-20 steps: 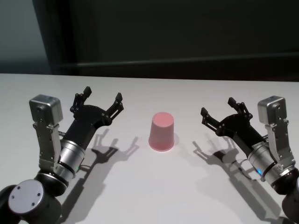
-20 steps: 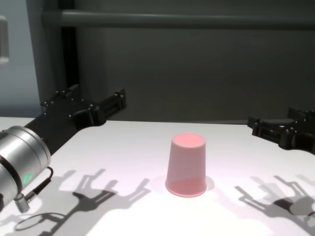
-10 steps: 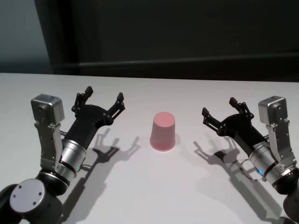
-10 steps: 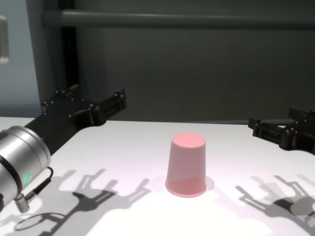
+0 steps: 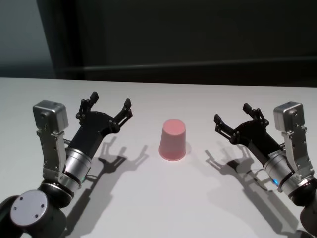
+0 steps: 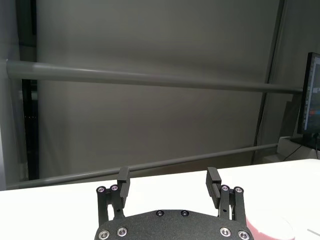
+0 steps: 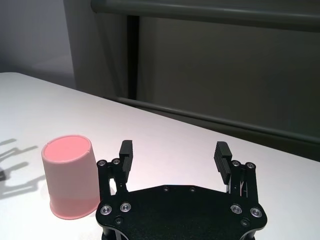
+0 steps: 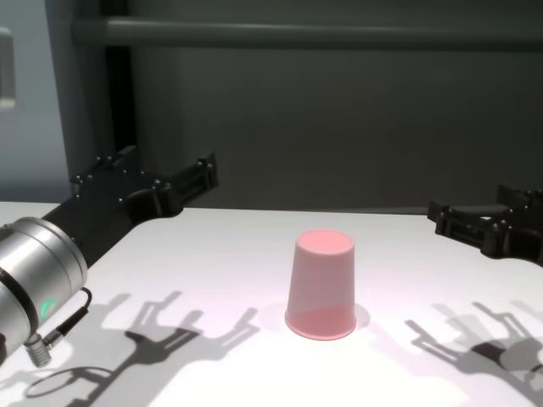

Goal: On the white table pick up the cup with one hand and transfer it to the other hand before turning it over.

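Cup (image 5: 173, 139) sat rim-down on worktop (image 5: 163, 198) between open left hand (image 5: 108, 105) and open right hand (image 5: 237, 119); either should grip mid-wall squarely.

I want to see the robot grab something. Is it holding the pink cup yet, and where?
No, nothing is held. The cup stands upside down on the table, between the open left gripper and open right gripper.
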Controlling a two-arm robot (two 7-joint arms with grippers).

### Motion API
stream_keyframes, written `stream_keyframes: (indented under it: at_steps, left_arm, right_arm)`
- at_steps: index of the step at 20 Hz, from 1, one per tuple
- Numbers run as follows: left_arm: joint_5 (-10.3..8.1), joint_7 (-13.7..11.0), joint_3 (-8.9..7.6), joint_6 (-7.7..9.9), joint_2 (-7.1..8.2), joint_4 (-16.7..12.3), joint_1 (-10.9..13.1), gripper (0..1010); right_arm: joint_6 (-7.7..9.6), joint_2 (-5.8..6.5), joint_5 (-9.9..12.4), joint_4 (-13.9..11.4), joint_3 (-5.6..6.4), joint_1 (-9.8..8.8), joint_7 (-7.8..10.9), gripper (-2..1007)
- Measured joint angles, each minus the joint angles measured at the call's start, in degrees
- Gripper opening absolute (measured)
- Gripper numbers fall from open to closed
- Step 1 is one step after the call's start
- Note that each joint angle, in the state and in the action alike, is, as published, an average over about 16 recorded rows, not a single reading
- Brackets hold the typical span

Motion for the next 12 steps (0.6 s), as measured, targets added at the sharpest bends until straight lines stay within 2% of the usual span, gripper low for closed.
stream_keyframes:
  at_steps: [12]
  left_arm:
    - [0.00,0.0,0.00,0.00,0.00,0.0,0.0,1001]
  right_arm:
    - [0.08,0.05,0.1,0.1,-0.08,0.06,-0.05,1000]
